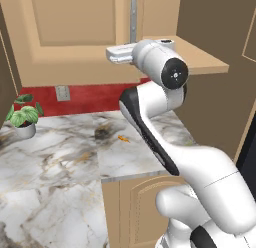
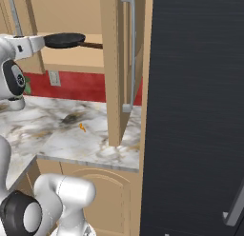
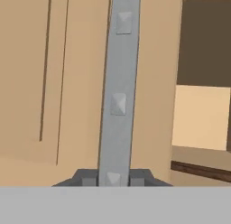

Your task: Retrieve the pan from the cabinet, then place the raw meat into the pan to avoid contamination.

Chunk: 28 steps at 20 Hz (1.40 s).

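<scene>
Gripper: in the hand view the gripper (image 3: 113, 177) sits with its two dark finger tips pressed against either side of a silver bar handle (image 3: 118, 90), pinching it.
Bar handle: runs straight up and away from the finger tips along the tan door; small raised studs along its face.
Cabinet: tan panelled door (image 3: 58, 78) lies directly behind the gripped handle. From the left base view the hand (image 1: 121, 54) reaches up to the handle (image 1: 133, 17) at the door's edge.
Shelf: the plain wooden shelf (image 1: 200, 59) lies just beyond and to the side of the hand.
Pan: round black frying pan (image 2: 64, 40) rests on the shelf (image 2: 71, 56) inside the cabinet, just past the hand in the right base view, its dark brown handle (image 2: 93, 45) pointing away from the hand. Not touched by the gripper.
Other door: stands open edge-on (image 2: 110, 68) past the pan, with its own silver handle (image 2: 129, 49).
Counter: marble top (image 1: 60, 162) well below the hand; a potted plant (image 1: 23, 114) at its far side, a small orange scrap (image 1: 122, 138) lower down.
</scene>
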Available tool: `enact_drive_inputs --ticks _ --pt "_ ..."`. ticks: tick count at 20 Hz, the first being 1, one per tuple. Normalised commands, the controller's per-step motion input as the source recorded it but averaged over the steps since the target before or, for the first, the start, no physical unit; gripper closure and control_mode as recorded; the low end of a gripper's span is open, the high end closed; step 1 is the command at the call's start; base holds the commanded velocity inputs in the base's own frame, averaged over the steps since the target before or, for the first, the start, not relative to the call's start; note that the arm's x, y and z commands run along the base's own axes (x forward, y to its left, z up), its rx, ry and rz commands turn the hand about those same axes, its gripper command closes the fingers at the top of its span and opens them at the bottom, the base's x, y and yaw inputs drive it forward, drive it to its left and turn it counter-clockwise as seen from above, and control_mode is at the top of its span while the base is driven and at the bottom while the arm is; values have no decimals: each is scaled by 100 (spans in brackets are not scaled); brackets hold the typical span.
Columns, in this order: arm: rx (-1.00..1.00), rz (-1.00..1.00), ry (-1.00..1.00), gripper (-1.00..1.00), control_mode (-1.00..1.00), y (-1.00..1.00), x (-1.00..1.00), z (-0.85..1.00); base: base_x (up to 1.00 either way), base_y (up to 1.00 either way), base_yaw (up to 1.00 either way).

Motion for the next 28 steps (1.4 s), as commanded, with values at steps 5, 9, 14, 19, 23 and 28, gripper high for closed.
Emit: enact_drive_inputs --ticks 5,9,14,19,23,28 --pt "-2 -4 12 100 -100 10 -66 -2 0 0 0" --pt "-2 -5 13 100 -100 15 -71 -5 0 0 0" --pt "-2 -5 13 100 -100 22 -63 -10 0 0 0" --pt "-1 -5 15 100 -100 27 -47 -11 0 0 0" --pt "-1 -5 16 100 -100 31 -34 -11 0 0 0" --pt "-1 -3 16 100 -100 32 -35 -11 0 0 0"
